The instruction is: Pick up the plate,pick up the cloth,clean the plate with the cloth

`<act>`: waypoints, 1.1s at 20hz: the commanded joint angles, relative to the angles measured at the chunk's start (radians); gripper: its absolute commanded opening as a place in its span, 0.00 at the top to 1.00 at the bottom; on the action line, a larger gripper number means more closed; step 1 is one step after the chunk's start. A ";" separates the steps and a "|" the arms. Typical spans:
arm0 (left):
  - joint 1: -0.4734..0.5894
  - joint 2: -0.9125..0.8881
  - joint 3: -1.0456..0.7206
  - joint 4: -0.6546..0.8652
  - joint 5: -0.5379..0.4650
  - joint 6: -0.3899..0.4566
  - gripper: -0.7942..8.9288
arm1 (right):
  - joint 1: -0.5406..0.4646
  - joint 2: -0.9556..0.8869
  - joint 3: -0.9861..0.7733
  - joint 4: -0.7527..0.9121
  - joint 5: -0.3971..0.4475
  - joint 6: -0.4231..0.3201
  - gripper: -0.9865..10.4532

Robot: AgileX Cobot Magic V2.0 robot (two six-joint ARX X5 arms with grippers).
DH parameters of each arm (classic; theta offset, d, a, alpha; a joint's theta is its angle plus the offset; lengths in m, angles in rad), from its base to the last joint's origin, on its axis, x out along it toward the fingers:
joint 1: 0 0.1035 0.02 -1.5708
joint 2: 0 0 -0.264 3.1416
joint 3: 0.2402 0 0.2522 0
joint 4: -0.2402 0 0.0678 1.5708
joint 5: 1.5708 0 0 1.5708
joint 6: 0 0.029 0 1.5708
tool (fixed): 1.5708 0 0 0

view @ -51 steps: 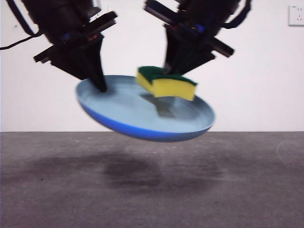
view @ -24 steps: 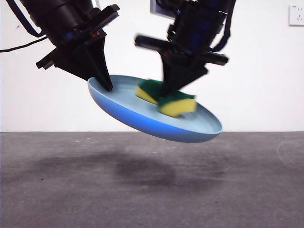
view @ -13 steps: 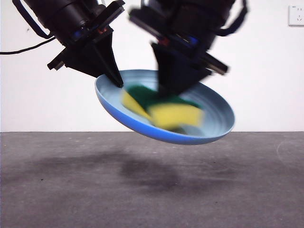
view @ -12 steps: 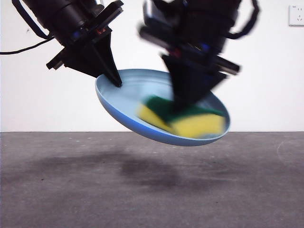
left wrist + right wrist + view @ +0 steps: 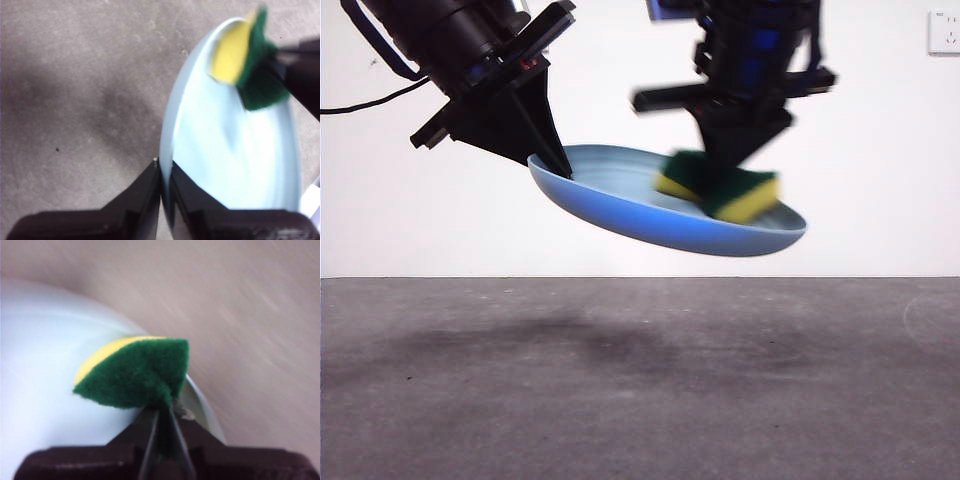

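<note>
Holding the plate (image 5: pixel 650 215) by its rim, well above the grey worktop (image 5: pixel 640 390), was the left gripper (image 5: pixel 558 165), both fingers (image 5: pixel 145 187) pinched narrow on the edge, one on each face of it. Tilted in the front view, with the gripped side high and the far side lower. Pale blue inside, deeper blue underneath. Came in from above, the right gripper (image 5: pixel 735 180), fingers (image 5: pixel 150 432) clamped tight on the sponge (image 5: pixel 720 188), biting into its dark green top layer (image 5: pixel 137 375). Sat on the plate's inner surface near the lower far rim, the sponge, yellow foam (image 5: pixel 230 52) facing the plate and green side toward the gripper. Blurred in the left wrist view. Cast a soft dark shadow (image 5: pixel 620 345) on the worktop beneath the plate. Showed a white wall socket (image 5: pixel 943 32) at the upper corner of the front view.
</note>
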State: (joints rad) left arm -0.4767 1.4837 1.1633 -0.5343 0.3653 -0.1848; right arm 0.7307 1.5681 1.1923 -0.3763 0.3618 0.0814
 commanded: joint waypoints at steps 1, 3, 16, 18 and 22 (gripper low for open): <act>-0.014 -0.014 0.010 -0.011 0.076 0.062 0.93 | -0.004 0.010 -0.013 0.111 -0.191 0.004 0.93; -0.012 -0.014 0.010 -0.013 -0.010 0.111 0.93 | -0.004 0.000 -0.013 0.111 -0.314 0.008 0.93; 0.153 0.264 0.006 0.059 -0.363 0.216 0.92 | -0.005 -0.448 -0.013 -0.191 -0.273 0.011 0.93; 0.171 0.309 0.006 0.066 -0.363 0.216 0.91 | -0.005 -0.500 -0.013 -0.198 -0.273 0.011 0.93; 0.178 0.317 0.009 0.108 -0.356 0.209 0.58 | -0.005 -0.531 -0.013 -0.201 -0.162 0.015 0.93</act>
State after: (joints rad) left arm -0.3019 1.7977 1.1744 -0.4335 0.0086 0.0174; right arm 0.7254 1.0306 1.1870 -0.5785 0.1860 0.0872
